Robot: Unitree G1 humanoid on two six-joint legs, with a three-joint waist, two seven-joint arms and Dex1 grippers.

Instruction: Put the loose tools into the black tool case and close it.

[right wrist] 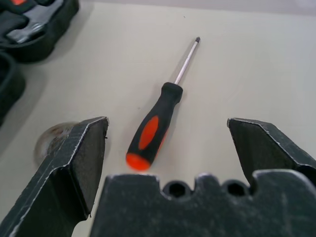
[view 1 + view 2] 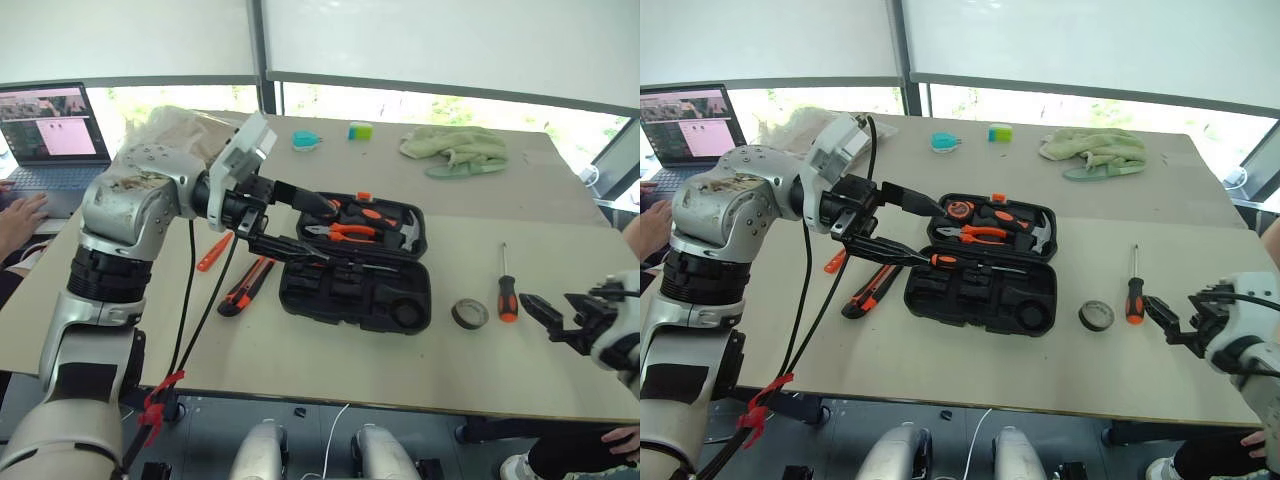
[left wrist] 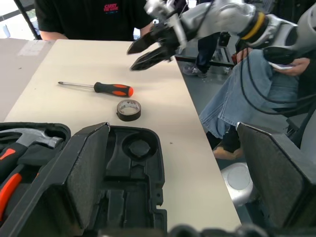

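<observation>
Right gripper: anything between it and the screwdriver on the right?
No. The right wrist view shows bare table between the open right gripper and the screwdriver; the tape roll lies off to one side.

You had a matt black plastic tool case (image 2: 355,290) open on the smooth, matt beige table (image 2: 300,350). Right of the case, the screwdriver (image 1: 160,118) showed a shiny metal shaft and rubbery orange-black handle; behind the case, the green cloth (image 2: 455,148) looked soft and crumpled.
</observation>
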